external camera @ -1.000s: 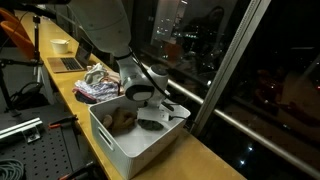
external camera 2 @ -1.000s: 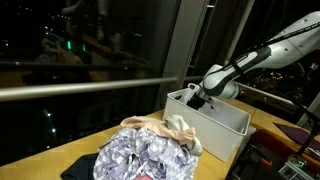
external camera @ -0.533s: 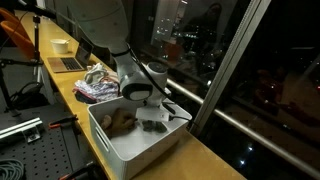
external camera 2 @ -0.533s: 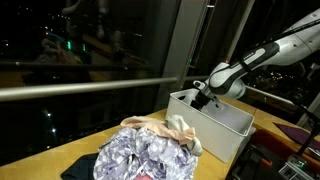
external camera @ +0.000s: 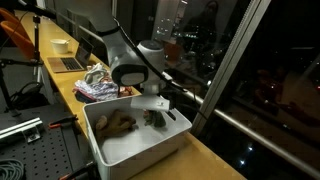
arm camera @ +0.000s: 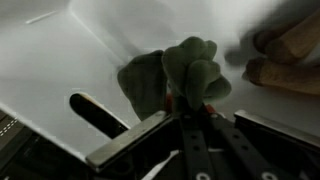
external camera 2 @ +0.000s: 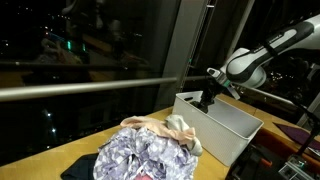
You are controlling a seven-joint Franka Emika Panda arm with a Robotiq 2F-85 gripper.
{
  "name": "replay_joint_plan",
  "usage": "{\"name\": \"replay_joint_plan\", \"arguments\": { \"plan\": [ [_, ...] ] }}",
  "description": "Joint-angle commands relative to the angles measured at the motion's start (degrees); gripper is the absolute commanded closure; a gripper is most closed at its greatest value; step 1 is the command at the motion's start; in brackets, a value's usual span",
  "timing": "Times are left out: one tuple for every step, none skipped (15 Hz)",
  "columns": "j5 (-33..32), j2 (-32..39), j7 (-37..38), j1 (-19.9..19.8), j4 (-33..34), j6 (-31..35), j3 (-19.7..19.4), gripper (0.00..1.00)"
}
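My gripper (arm camera: pixel 190 108) is shut on a small green soft toy (arm camera: pixel 194 68), which hangs from the fingertips above the white floor of the bin (arm camera: pixel 60 55) and throws a dark shadow there. In both exterior views the gripper (external camera: pixel 153 106) (external camera 2: pixel 208 97) hovers over the white bin (external camera: pixel 92 128) (external camera 2: pixel 226 137), level with its rim, with the dark-looking toy (external camera: pixel 157 119) dangling below it. A brown soft thing (external camera: pixel 117 123) (arm camera: pixel 283 50) lies inside the bin beside the toy.
A heap of patterned clothes (external camera: pixel 97 85) (external camera 2: pixel 148 152) lies on the wooden counter next to the bin. A laptop (external camera: pixel 67 64) and a pale cup (external camera: pixel 61 45) sit further along. The window glass and a metal rail (external camera 2: pixel 90 88) run close behind the bin.
The gripper shut on the green toy down in the bin, then rose with it to about rim height.
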Motion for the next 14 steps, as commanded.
{"name": "replay_joint_plan", "arguments": {
  "plan": [
    [-2.6, -13.2, 3.4, 1.0, -7.8, -0.7, -0.7, 0.98],
    [-3.0, -16.3, 3.8, 1.6, -8.9, -1.2, -0.9, 0.98],
    [-3.8, -19.3, 4.6, 2.6, -10.0, -1.8, -1.5, 0.98],
    [-4.5, -22.5, 5.6, 3.9, -11.0, -2.6, -1.9, 0.98],
    [-6.0, -25.0, 7.3, 5.4, -11.6, -3.3, -2.6, 0.98],
    [-8.2, -27.4, 9.6, 7.3, -11.8, -4.6, -3.0, 0.98],
    [-10.6, -28.8, 12.1, 8.9, -11.5, -5.5, -3.0, 0.98],
    [-13.1, -29.4, 14.8, 10.7, -10.7, -6.9, -2.6, 0.98],
    [-15.3, -29.2, 17.3, 12.2, -9.7, -8.0, -2.0, 0.98],
    [-16.4, -28.9, 19.1, 13.8, -8.9, -9.0, -1.5, 0.98],
    [-17.5, -28.0, 20.7, 15.2, -8.4, -9.2, -1.3, 0.98],
    [-17.9, -27.3, 21.7, 16.5, -8.1, -9.4, -1.2, 0.98],
    [-18.2, -26.0, 22.3, 17.5, -7.8, -9.0, -1.3, 0.98],
    [-17.9, -25.3, 22.2, 18.2, -7.9, -8.9, -1.5, 0.98]
  ]
}}
